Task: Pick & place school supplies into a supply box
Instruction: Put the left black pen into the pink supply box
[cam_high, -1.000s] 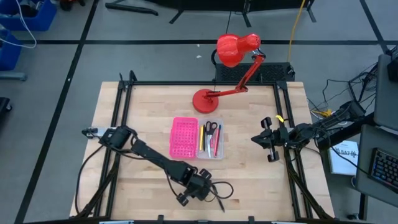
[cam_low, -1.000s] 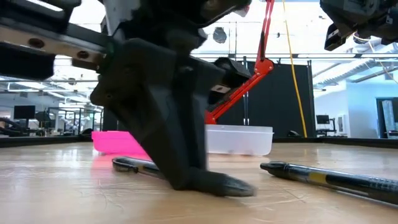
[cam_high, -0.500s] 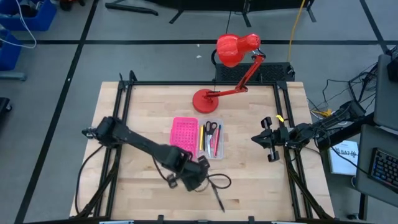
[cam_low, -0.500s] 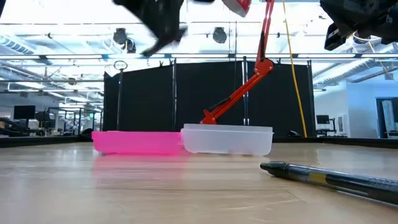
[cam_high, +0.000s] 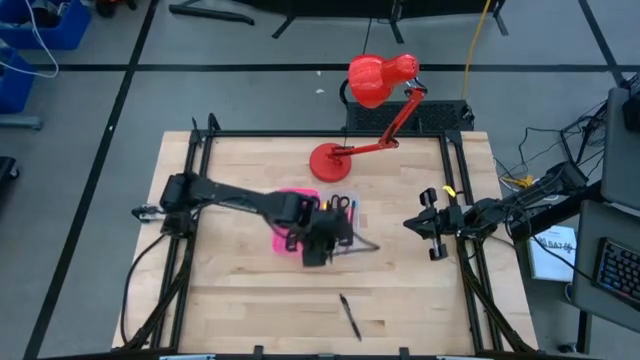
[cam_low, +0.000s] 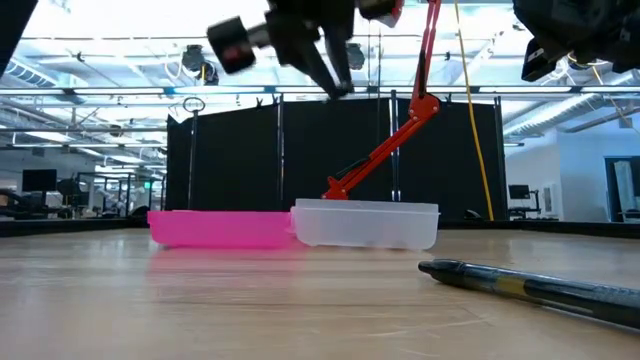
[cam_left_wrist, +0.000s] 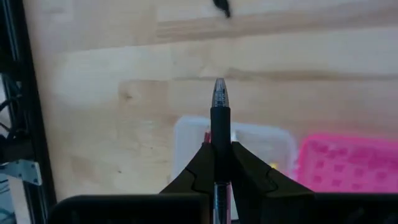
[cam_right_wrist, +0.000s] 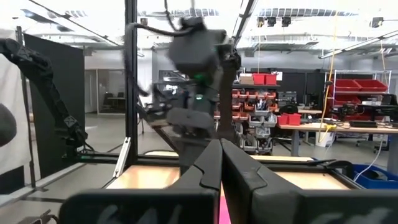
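Light: bright, even overhead light; ceiling lights (cam_low: 205, 72) glare in the low view's upper part.
Shadows: soft, faint on the table (cam_high: 240, 300).
Blur: left arm (cam_low: 290, 35) smeared in the low view.
Focus: near pen (cam_low: 530, 290) soft.

One supply box (cam_high: 300, 215) – pink lid, clear tray – one red lamp (cam_high: 372, 85), one loose pen (cam_high: 349, 317), two arms

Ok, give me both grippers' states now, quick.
Left gripper: shut on a thin black pen, above the clear tray of the pink-lidded supply box.
Right gripper: shut, holding nothing, waiting at the table's right edge.
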